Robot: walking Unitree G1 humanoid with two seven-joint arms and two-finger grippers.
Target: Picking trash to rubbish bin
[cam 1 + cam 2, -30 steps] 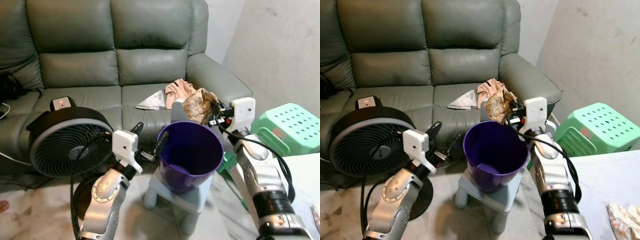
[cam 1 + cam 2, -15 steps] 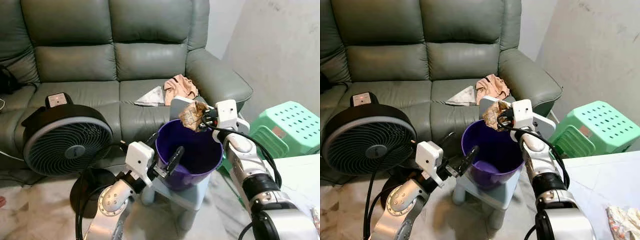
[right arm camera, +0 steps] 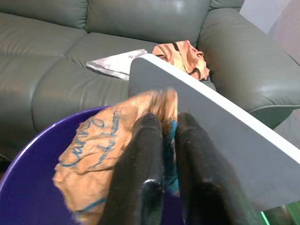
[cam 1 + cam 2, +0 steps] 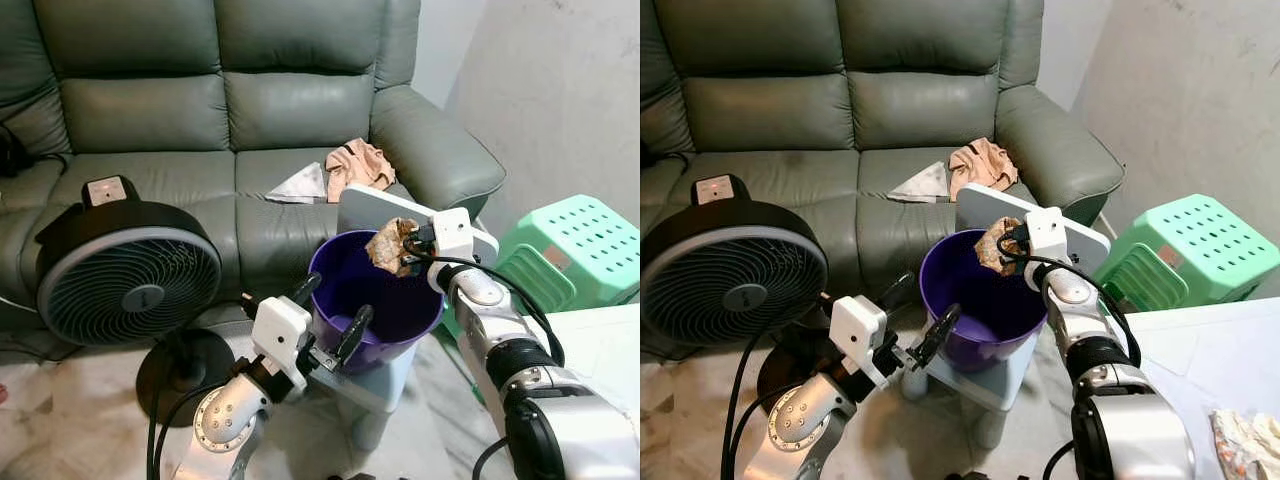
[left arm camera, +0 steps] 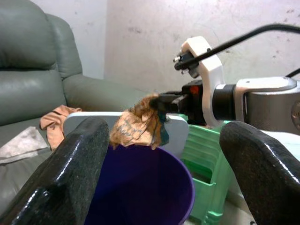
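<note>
A purple bin point(image 4: 342, 283) stands on a small pale stool point(image 4: 385, 388) in front of the sofa. My right gripper point(image 4: 408, 250) is shut on a crumpled brown paper wrapper point(image 4: 387, 246), which hangs just over the far side of the bin's mouth. In the right wrist view the wrapper point(image 3: 101, 154) bulges out to the left of the closed gripper point(image 3: 168, 125), above the bin's rim point(image 3: 28, 152). My left gripper point(image 4: 332, 310) is open at the bin's near wall, one finger on each side. In the left wrist view the bin point(image 5: 140, 185) lies between those fingers point(image 5: 70, 173).
A black floor fan point(image 4: 125, 285) stands to the left of the bin. A grey-green sofa point(image 4: 150, 110) holds an orange cloth point(image 4: 356, 164) and a pale tissue point(image 4: 298, 185). A white board point(image 4: 375, 207) leans behind the bin. A green stool point(image 4: 580, 235) stands at the right.
My right gripper has lowered the wrapper from above the rim down to the bin's mouth. The left gripper has closed in on the bin's near wall. The camera has shifted slightly.
</note>
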